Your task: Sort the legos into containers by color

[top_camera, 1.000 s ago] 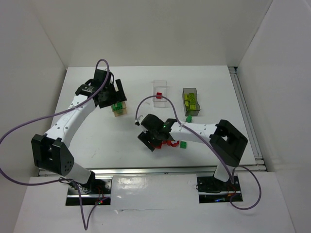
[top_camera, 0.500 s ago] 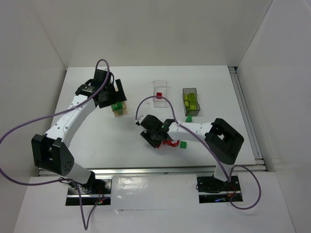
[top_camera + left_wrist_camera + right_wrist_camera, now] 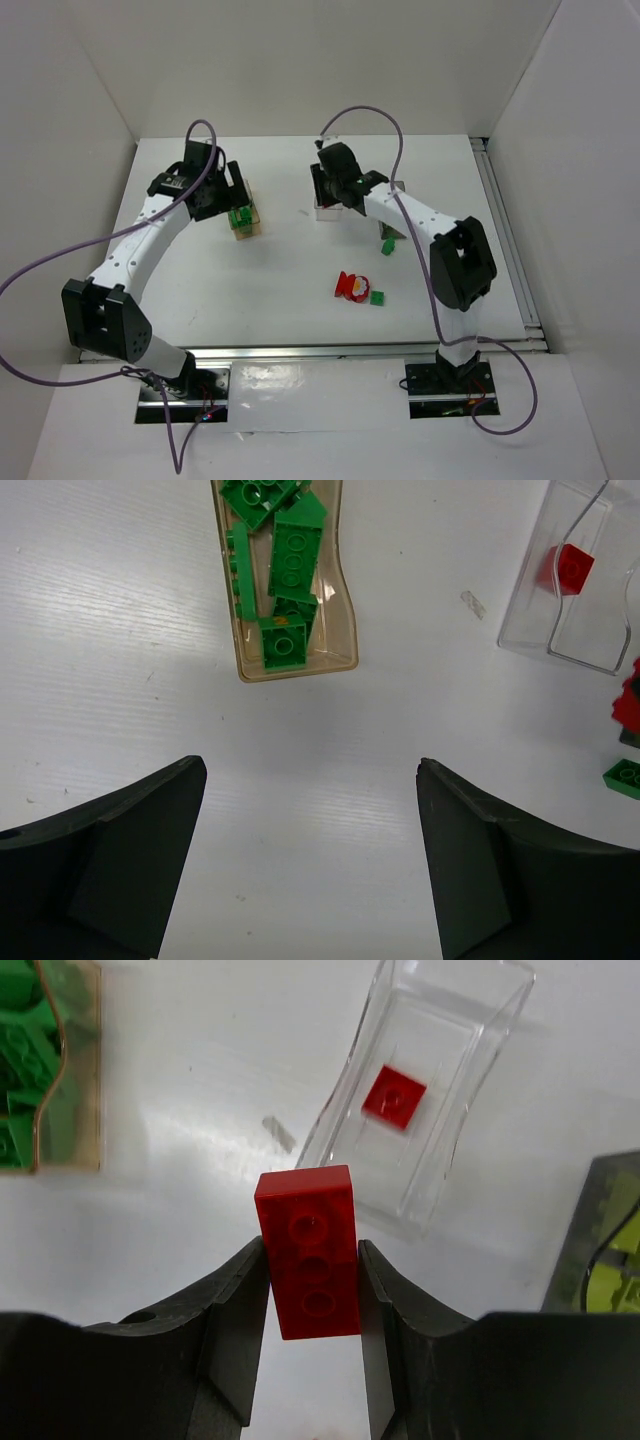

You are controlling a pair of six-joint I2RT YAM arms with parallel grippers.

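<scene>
My right gripper (image 3: 310, 1252) is shut on a red brick (image 3: 306, 1245) and holds it upright just short of the clear bin (image 3: 440, 1040), which has one small red brick (image 3: 393, 1097) in it. From above, the right gripper (image 3: 326, 192) hides all but that bin's near end (image 3: 322, 210). My left gripper (image 3: 310, 860) is open and empty, hovering near the orange-tan bin (image 3: 345, 650), which holds several dark green bricks (image 3: 295, 555). The left gripper also shows from above (image 3: 222, 195). The dark grey bin (image 3: 590, 1220) holds yellow-green bricks (image 3: 615, 1270).
Loose red pieces (image 3: 350, 287) and a green brick (image 3: 378, 297) lie on the table in front of the right arm. Another green brick (image 3: 388, 244) lies near the grey bin. White walls close the table on three sides.
My right arm has risen from the red pile at the near middle with a red brick in its grip and swung to the far clear bin. The left arm has shifted only slightly.
</scene>
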